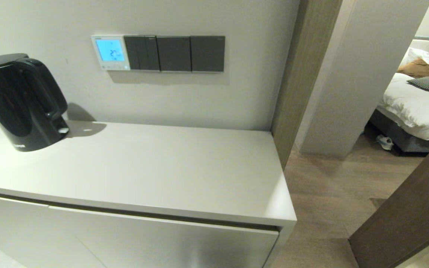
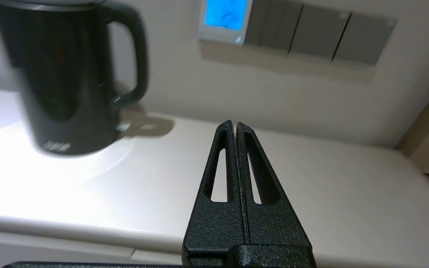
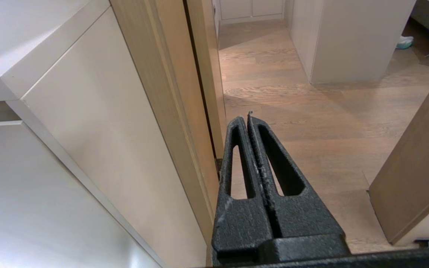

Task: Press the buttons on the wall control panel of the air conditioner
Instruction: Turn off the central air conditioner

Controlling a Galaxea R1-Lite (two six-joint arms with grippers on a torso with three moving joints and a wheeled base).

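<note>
Pointing up and across the cabinet top (image 2: pixel 311 178), the left gripper (image 2: pixel 235 124) has its two black fingers pressed together, nothing held between them. It hangs in the air near the front edge of the cabinet, well apart from the wall (image 2: pixel 184 74). Beyond its tips and higher up — a little to its left side — sits the air conditioner's wall control panel (image 2: pixel 225 19), a small white square fixed to the wall with its screen lit light blue. In the head view the same panel (image 1: pixel 110 52) shows dark digits on the blue screen, and the buttons (image 1: pixel 111 67) run as a thin pale strip along its lower edge, too small to tell apart. Touching the panel's right side is a row of dark grey switch plates (image 1: pixel 174 53), three in line.

Further to the left of the gripper, and nearer the wall than its tips, stands a black kettle (image 2: pixel 69 74), upright on the cabinet top with its handle turned toward the panel side. The head view places the kettle (image 1: pixel 19 100) at the left end of the cabinet, below and left of the panel, not touching the wall.

The right gripper (image 3: pixel 249 118) is low beside the cabinet's right end, its fingers also closed together and empty — ahead of it lies the wooden floor (image 3: pixel 311 111) of the passage, with the cabinet side (image 3: pixel 99 130) to its left.

Neither arm shows in the head view.
</note>
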